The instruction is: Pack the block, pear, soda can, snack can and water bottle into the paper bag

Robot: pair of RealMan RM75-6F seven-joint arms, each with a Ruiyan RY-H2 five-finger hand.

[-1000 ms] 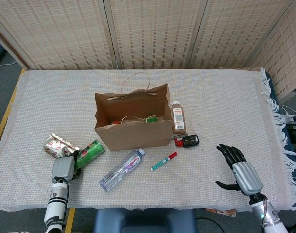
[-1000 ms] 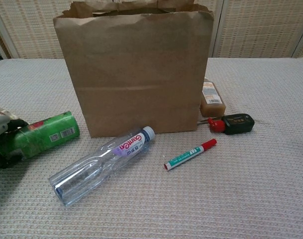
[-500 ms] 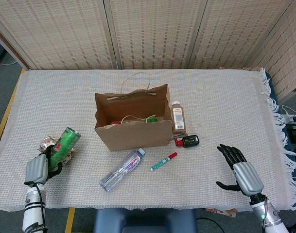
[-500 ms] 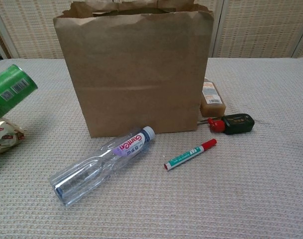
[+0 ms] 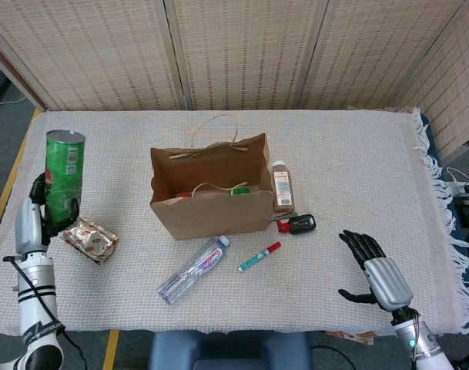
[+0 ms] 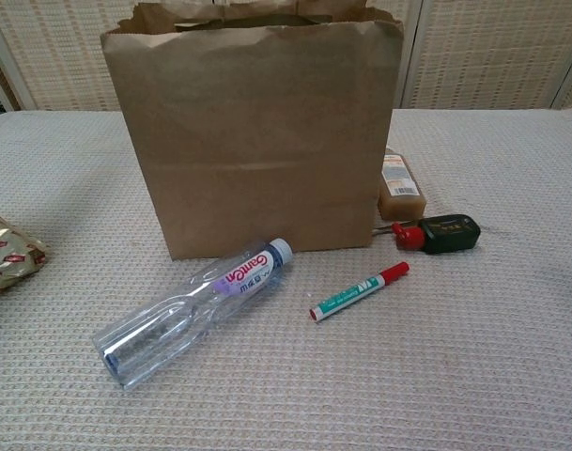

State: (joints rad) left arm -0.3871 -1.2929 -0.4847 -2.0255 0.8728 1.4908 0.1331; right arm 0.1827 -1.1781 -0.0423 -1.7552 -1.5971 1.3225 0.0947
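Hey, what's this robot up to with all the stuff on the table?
It is packing things into the paper bag, which stands open mid-table with a few items already inside. The left robot hand holds the green snack can upright in the air, off to the bag's left. The water bottle lies on the cloth in front of the bag, not yet packed. The right robot hand is open and holds nothing. A marker, a small juice bottle and a snack packet also lie about.
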